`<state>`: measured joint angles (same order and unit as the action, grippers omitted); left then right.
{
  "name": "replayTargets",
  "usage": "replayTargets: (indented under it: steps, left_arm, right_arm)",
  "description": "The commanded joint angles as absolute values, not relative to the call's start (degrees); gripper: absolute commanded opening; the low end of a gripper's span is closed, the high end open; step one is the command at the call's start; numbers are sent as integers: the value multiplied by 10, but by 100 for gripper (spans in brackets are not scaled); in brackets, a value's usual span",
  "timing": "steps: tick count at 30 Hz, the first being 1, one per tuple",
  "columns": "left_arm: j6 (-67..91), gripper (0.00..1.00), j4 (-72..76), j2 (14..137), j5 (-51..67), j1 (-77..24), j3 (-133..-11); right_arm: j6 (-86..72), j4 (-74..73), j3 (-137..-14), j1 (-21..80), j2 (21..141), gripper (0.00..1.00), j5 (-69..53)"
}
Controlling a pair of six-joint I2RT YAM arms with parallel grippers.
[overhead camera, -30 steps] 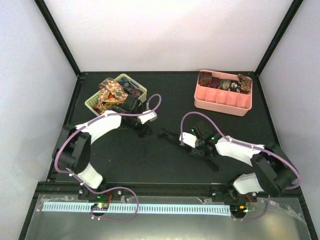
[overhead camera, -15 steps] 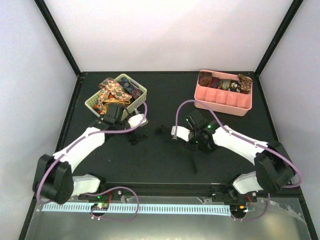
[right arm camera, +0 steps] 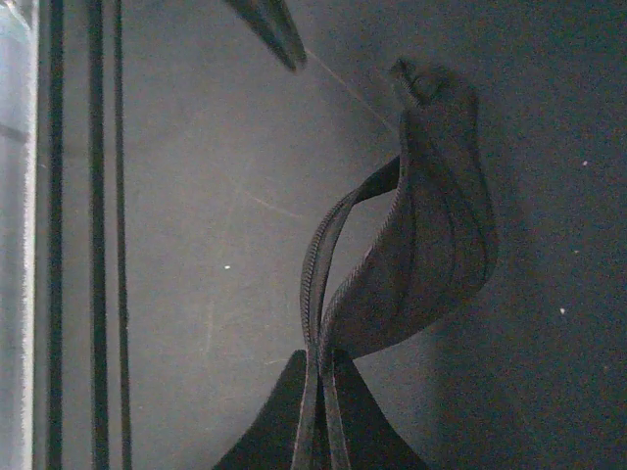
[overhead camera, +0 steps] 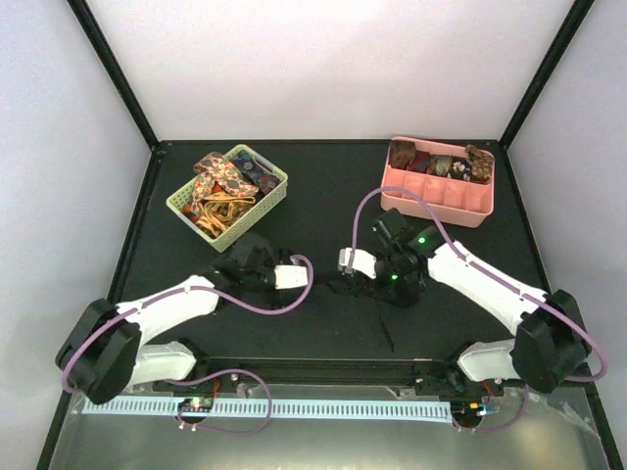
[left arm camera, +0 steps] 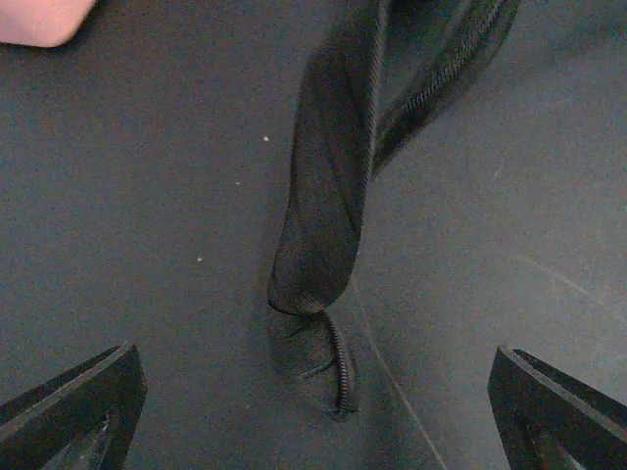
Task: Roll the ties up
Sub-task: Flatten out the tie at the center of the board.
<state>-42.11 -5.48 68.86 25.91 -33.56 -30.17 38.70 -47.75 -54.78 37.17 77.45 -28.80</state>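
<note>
A: Left wrist view first. What do you see?
B: Your left gripper [left arm camera: 315, 354] gapes wide, holding nothing. The black tie [left arm camera: 323, 215] hangs twisted just ahead of it.
A: And the other?
B: Your right gripper [right arm camera: 318, 401] is pinched tight on that tie.

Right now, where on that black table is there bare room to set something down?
Free: the black mat between the green plastic basket and the pink divided plastic tray, and the strip between that tray and the right arm. Crowded: the centre, where the left gripper and right gripper meet at the limp black fabric tie.
</note>
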Motion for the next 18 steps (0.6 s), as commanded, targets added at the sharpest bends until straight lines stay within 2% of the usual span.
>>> replayTargets:
  steps: [1,7,18]
  left_arm:
    - [-446,99,0,714,169,-383,-315]
    - [-421,99,-17,730,112,-427,-356]
    - [-363,99,14,682,155,-441,-346]
  right_arm:
    - [382,-506,-575,364,739,1,-321]
    - [367,-521,-594,360,700,1,-337]
    - [356,-561,-659,358,650,2,-337]
